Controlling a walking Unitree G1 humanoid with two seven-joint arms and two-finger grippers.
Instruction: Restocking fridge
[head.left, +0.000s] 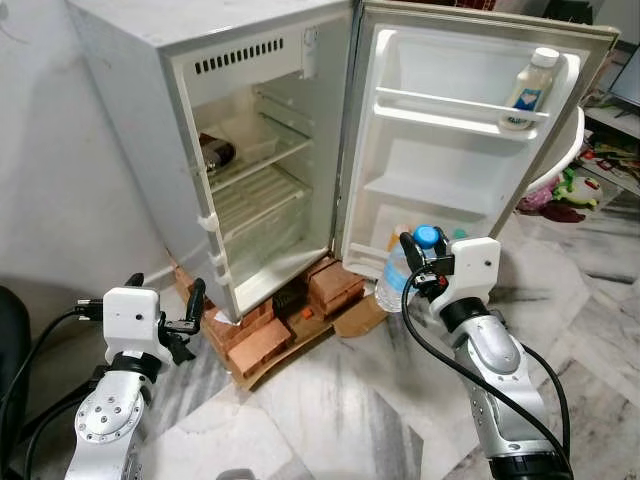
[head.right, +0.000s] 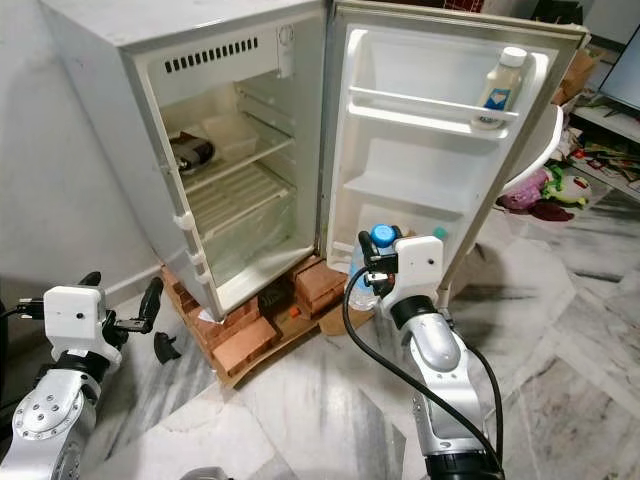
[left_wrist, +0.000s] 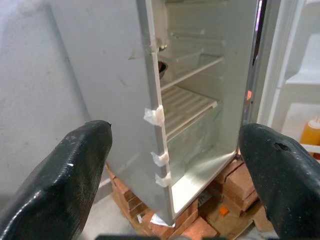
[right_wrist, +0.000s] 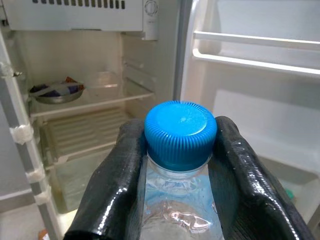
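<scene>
Two arms are up, and the job looks only partly done. Low on the left, the left gripper (head.left: 188, 318) is wide open and holds nothing. Next, the fridge (head.left: 215, 120) stands open with mostly bare shelves. The right gripper (right_wrist: 177, 165) squeezes the water bottle (head.left: 393, 280) by its neck, not yet inside.

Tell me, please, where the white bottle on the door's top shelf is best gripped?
Probably high on the body or the neck of the white bottle. It stands leaning in the top door shelf, whose rail hides its base. Come from the front, above the rail, fingers either side of it.
</scene>
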